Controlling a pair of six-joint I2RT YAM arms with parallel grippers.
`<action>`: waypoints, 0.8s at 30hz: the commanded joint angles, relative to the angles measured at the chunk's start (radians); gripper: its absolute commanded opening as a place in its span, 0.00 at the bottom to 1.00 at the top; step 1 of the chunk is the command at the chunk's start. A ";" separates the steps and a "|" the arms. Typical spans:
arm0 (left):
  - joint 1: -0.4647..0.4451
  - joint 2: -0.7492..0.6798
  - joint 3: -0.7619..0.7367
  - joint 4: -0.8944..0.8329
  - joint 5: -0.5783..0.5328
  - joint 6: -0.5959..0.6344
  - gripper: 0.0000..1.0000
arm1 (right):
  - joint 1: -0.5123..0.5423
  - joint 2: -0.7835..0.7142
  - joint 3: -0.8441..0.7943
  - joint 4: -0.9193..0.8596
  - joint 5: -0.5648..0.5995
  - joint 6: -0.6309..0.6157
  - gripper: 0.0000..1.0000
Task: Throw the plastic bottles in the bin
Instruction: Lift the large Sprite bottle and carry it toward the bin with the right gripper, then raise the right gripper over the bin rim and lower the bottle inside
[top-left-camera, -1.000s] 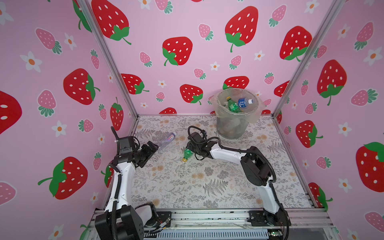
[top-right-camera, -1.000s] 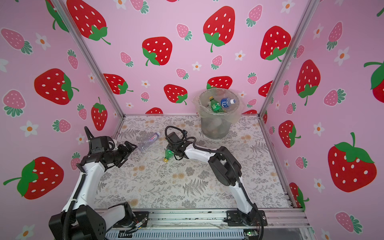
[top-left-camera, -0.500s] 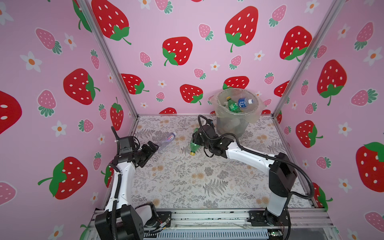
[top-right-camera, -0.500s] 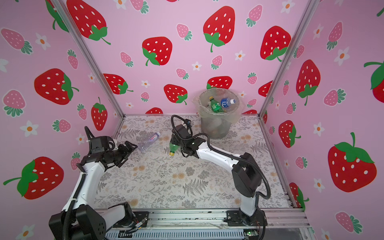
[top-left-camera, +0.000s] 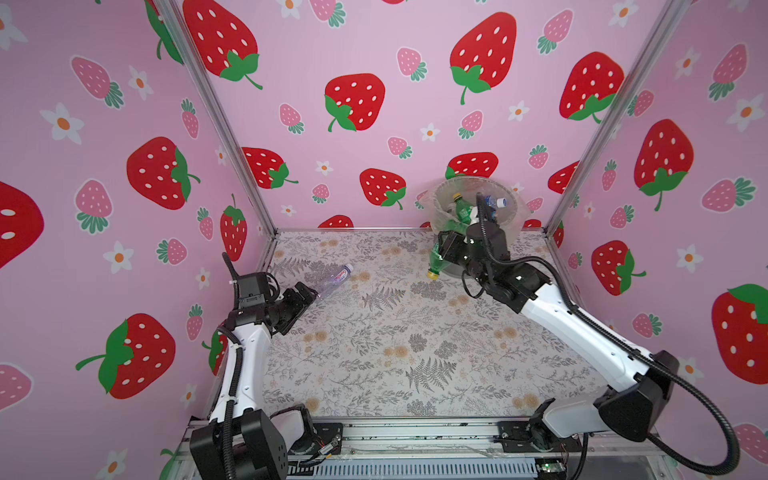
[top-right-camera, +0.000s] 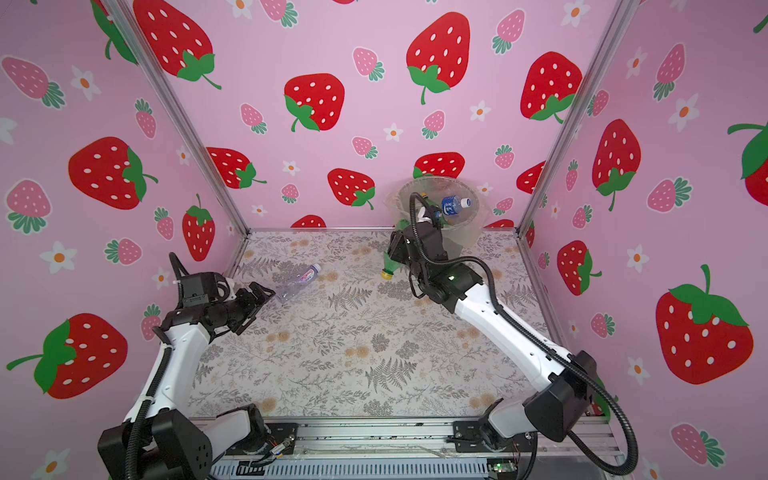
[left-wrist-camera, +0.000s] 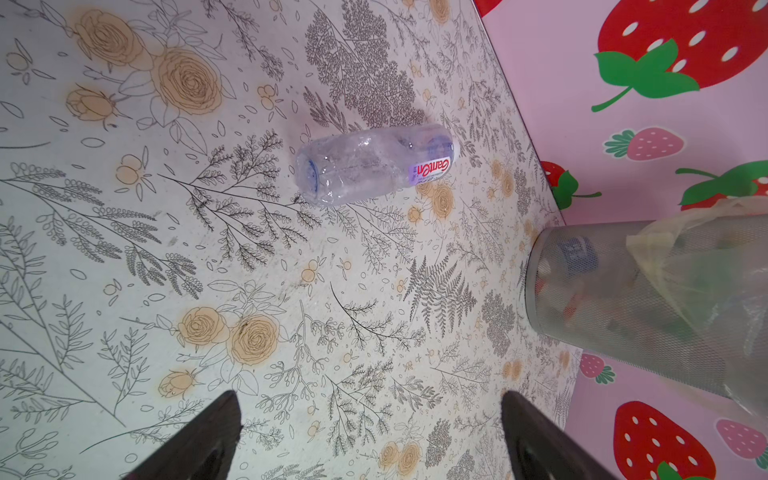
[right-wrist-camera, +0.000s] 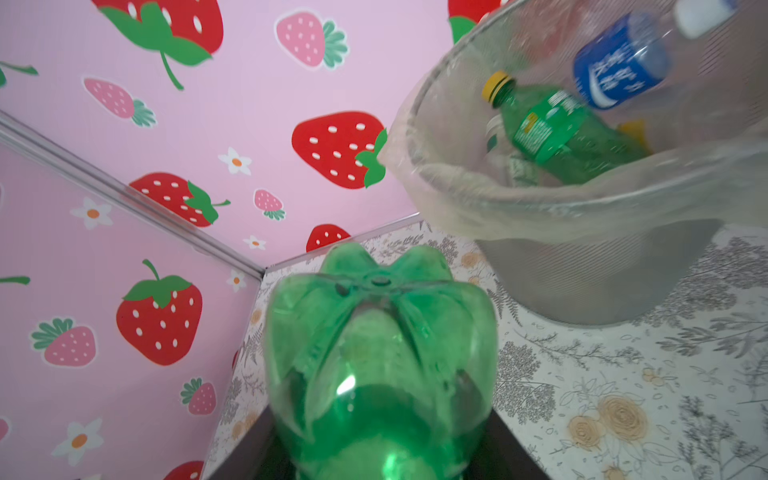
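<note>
Several bottles (right-wrist-camera: 557, 137) lie in the bin (right-wrist-camera: 590, 278); right claw (top-left-camera: 444, 252) grips a green bottle (right-wrist-camera: 380, 353), left claw (left-wrist-camera: 370, 440) gapes.

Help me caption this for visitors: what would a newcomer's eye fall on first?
The pink strawberry walls all round. Then the green bottle, held cap-down in the right gripper beside the bin at the back right. A clear bottle lies on the floral table near the open left gripper.

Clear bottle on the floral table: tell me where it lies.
In both top views the clear bottle lies on its side at the left rear of the table, just beyond the open left gripper, apart from the bin.
</note>
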 joint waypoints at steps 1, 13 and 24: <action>0.007 -0.008 -0.008 0.014 0.011 0.002 0.99 | -0.047 -0.080 0.003 -0.072 0.072 -0.053 0.54; 0.007 0.012 -0.009 0.025 0.020 -0.001 0.99 | -0.198 -0.182 0.049 -0.167 0.079 -0.122 0.55; 0.007 -0.017 -0.030 0.073 0.014 -0.018 0.99 | -0.208 -0.211 -0.071 -0.111 0.038 -0.106 0.55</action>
